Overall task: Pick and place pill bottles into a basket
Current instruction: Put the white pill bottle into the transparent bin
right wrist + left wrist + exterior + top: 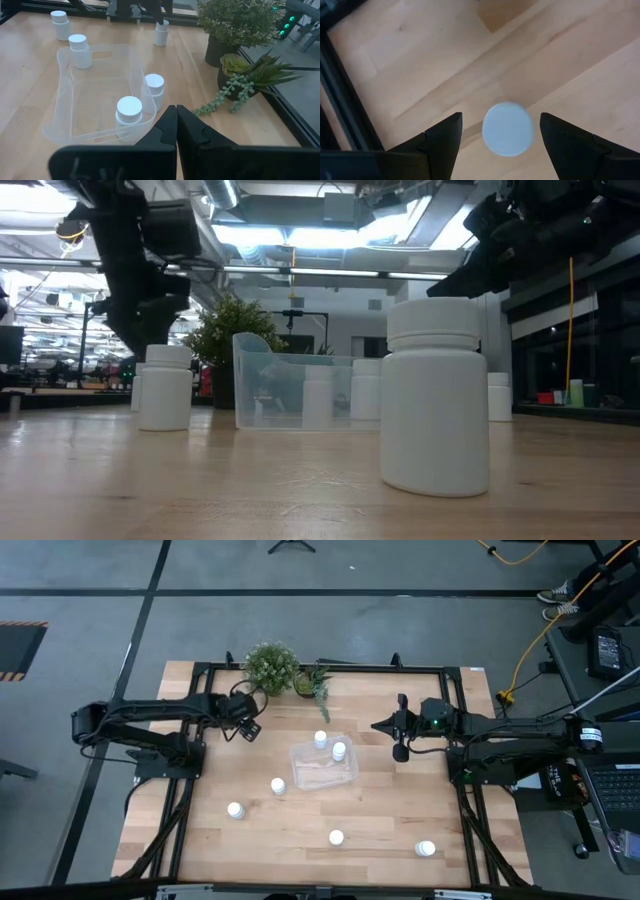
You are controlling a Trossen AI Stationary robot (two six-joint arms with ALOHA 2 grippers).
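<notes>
My left gripper [248, 730] [500, 116] hangs open at the table's far left, pointing steeply down. Its two fingers stand on either side of a white pill bottle [507, 129] [161, 32] that stands upright on the wood, with a gap on each side. The clear basket [323, 766] [95, 95] lies mid-table with one bottle [129, 112] standing inside it. Another bottle [153, 89] stands at its far rim. My right gripper [400, 730] [176, 109] waits shut above the table, right of the basket, holding nothing.
Loose bottles stand left of the basket [278, 785] [235, 810] and near the front edge [336, 837] [426, 849]. Potted plants [272, 667] [235, 30] stand at the far edge, close to the left gripper. Black frame rails run along the table's sides.
</notes>
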